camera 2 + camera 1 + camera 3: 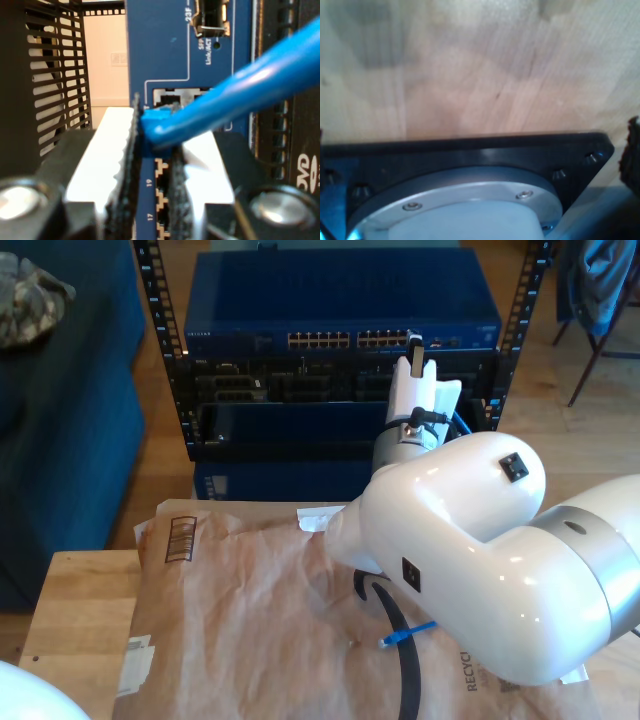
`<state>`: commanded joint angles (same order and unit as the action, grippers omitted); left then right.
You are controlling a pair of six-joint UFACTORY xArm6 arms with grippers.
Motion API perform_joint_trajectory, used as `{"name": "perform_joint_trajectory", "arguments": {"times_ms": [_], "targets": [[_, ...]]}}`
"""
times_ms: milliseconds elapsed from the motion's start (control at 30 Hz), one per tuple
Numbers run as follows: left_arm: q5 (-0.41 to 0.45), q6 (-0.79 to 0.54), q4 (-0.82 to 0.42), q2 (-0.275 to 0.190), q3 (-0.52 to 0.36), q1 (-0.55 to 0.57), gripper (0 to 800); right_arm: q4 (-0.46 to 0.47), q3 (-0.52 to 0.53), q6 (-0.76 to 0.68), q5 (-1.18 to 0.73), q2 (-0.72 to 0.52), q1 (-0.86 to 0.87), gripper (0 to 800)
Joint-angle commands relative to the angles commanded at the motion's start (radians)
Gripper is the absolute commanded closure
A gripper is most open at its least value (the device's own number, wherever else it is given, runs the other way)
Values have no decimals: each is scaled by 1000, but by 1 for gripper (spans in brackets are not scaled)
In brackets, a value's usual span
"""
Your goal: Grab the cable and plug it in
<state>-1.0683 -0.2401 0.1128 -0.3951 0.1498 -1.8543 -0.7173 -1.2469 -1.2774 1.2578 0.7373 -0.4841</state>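
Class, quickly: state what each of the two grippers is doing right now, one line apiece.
My first gripper: open; whether it is moving cannot be told.
My second gripper: closed on the plug end of the thin bright blue network cable, at the blue switch's ports.

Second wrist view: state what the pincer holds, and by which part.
My second gripper is shut on the cable, held at its plug end, right at the port row of the blue switch.

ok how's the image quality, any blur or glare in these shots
First wrist view: soft and dim throughout, wooden surface blurry. Second wrist view: cable and my second claw out of focus, white claw faces blown out. Exterior view: sharp, mild sheen on the white arm.
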Motion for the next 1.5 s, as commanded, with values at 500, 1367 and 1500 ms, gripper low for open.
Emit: {"name": "perform_joint_trajectory", "arguments": {"times_ms": [500, 1367, 1500], "targets": [[0, 0, 0, 0, 0, 0, 0, -3, -2, -5, 18, 2, 2, 800], [0, 0, 0, 0, 0, 0, 0, 0, -9, -5, 11, 6, 21, 800], [0, 0, 0, 0, 0, 0, 0, 0, -29, -3, 9, 8, 20, 800]]}}
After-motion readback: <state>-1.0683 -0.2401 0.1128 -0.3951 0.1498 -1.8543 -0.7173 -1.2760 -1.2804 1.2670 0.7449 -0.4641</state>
